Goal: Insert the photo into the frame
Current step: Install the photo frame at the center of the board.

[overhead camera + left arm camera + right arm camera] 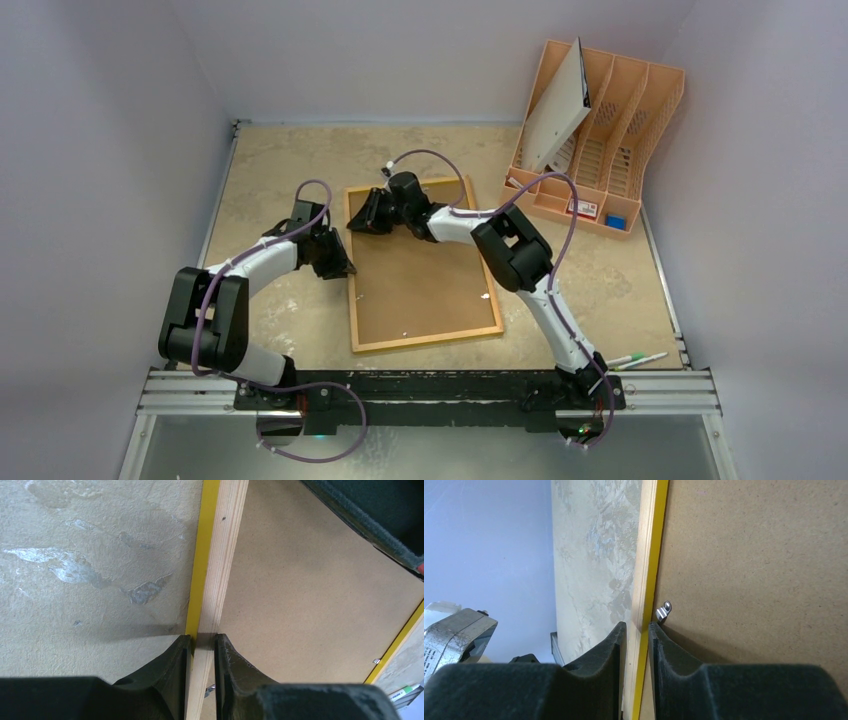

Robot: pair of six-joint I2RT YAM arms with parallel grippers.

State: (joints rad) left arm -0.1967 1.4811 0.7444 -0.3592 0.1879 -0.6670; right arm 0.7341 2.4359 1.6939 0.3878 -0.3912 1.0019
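- Gripping the frame at two points, both arms reach over the middle of the bench, where the frame lies back-up, light wood side to the overhead camera and yellow showing only along its edges.
- A brown backing board fills the frame's opening, its fibre surface facing up.
- The left hand is closed to a narrow gap on the frame's left rail, in its far half. One dark finger presses the yellow outer edge; the other sits on the inner side, against the board.
- The right hand is likewise clamped narrowly on the left rail, close to the far left corner, with its fingers straddling the wood and the yellow strip.
- A small metal turn tab lies on the board just beside the right hand's inner finger.
- Whether the gripped corner rests on the bench or is raised slightly cannot be told.
- A peach-coloured file organiser stands at the far right corner of the bench, well apart from the frame, with a white flat panel leaning tilted in its left slot.
- Two pens lie at the near right edge, beside the right arm's base.
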